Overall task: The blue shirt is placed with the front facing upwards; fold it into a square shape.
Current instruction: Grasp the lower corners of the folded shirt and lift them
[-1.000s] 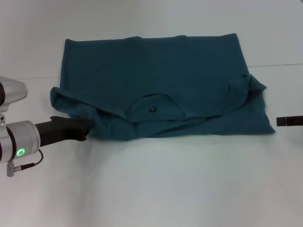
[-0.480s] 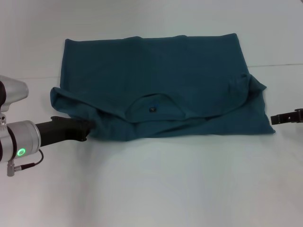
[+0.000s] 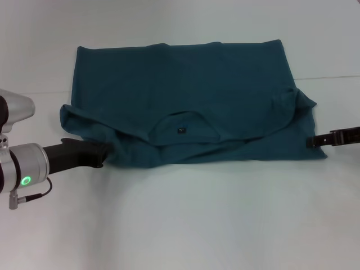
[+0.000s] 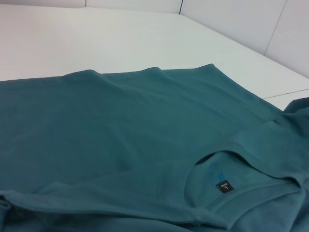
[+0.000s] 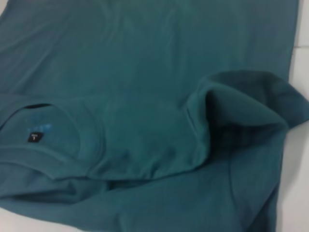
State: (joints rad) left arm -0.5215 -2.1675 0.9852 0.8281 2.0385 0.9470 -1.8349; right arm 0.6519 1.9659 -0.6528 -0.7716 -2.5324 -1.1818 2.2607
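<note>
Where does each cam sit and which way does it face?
Head: up high, looking down at the blue shirt on the white table; left gripper at its near-left edge, right gripper at its near-right corner.
Left wrist: low, looking across the shirt; no arm shows.
Right wrist: above the folded sleeve; no arm shows.
Shared: collar and neck label.

The shirt (image 3: pixel 185 101) is showing plain dark teal all over, with a small black label (image 3: pixel 181 130) inside its collar. The table (image 3: pixel 185 219) is looking white. At lower left, the silver arm's ring light (image 3: pixel 25 181) is glowing green.
</note>
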